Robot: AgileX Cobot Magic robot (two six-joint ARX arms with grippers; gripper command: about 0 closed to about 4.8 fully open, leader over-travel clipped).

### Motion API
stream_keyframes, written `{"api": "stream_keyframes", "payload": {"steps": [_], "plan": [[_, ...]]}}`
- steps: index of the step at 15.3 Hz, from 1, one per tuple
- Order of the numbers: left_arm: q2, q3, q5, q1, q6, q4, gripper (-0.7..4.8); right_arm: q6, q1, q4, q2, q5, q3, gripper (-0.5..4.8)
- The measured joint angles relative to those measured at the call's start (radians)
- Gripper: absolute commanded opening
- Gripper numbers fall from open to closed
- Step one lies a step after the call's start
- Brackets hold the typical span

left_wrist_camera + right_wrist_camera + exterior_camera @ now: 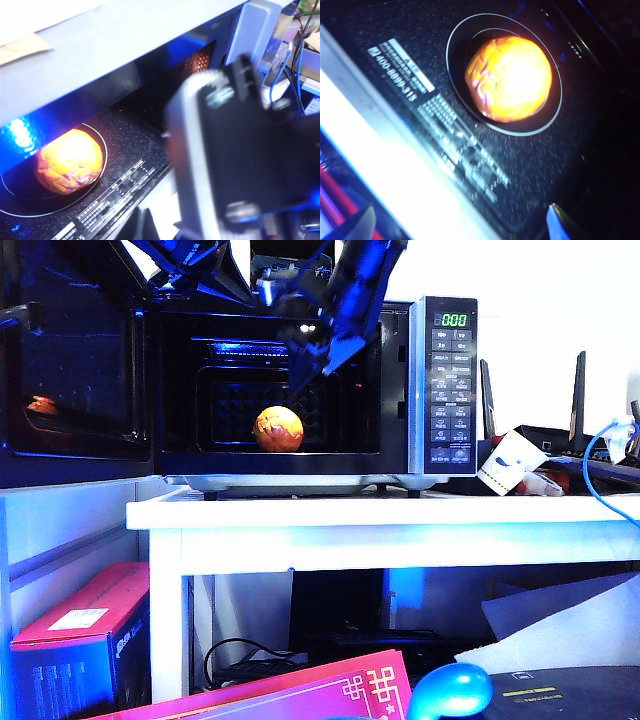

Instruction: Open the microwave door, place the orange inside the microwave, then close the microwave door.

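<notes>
Inside microwave (300, 370): orange (278, 429); display (455, 320) "000".

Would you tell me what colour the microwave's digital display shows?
Green digits on the display, seen best in the exterior view.

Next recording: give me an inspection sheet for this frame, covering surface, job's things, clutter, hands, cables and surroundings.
Surface: white table carrying the microwave.
Job's things: door swung open to the left; orange sits on the ring inside.
Clutter: white cup beside the microwave.
Hands: right hand open above the orange, fingertips apart, holding nothing; left hand shut and empty.
Cables: blue cable at the table's right end.
Surroundings: pink box and black cable under the table.
</notes>
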Motion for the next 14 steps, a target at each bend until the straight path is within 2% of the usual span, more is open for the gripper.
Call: {"api": "stream_keyframes", "payload": {"steps": [3,4,6,7,11,14], "plan": [[-0.002,-0.001,0.001,0.0,0.0,-0.001,-0.05,0.001,0.0,-0.033,-0.065,0.019,0.0,4.79],[-0.002,-0.001,0.006,0.0,0.0,-0.002,-0.05,0.001,0.0,-0.022,-0.096,0.026,0.0,4.36],[-0.006,-0.003,0.044,0.0,0.0,-0.006,-0.05,0.008,0.0,0.011,-0.15,0.07,0.0,-0.14],[-0.01,-0.005,0.055,0.0,0.0,-0.008,-0.05,0.01,0.0,0.037,-0.179,0.079,0.0,0.0],[-0.071,-0.006,0.062,0.0,0.0,-0.013,-0.05,0.06,-0.001,0.17,-0.27,0.098,0.002,0.0],[-0.097,-0.005,0.062,-0.001,0.0,-0.016,-0.05,0.186,-0.001,0.179,-0.289,0.092,0.0,-0.01]]}}
